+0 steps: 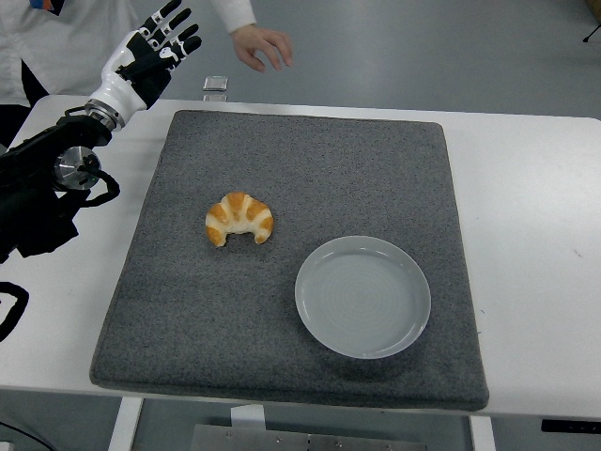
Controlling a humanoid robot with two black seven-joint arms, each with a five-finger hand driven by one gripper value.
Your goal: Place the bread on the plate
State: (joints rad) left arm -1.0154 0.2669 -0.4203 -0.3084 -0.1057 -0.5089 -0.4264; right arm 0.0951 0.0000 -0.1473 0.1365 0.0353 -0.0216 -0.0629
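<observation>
Black arm, white-and-black robot hand (150, 47)

One croissant-shaped piece of bread (239, 219) lies left of centre in the frame, and one pale grey plate (362, 296) sits lower right of it, the two apart. Both rest on a single dark grey mat (300, 160), which covers most of the one white surface (535, 188). One robot hand (155, 47), black and white with its fingers spread, shows at the upper left. One person's hand (263, 45) appears at the top edge, just right of it. One small pale object (215, 85), too small to identify, lies at the surface's far edge.
</observation>
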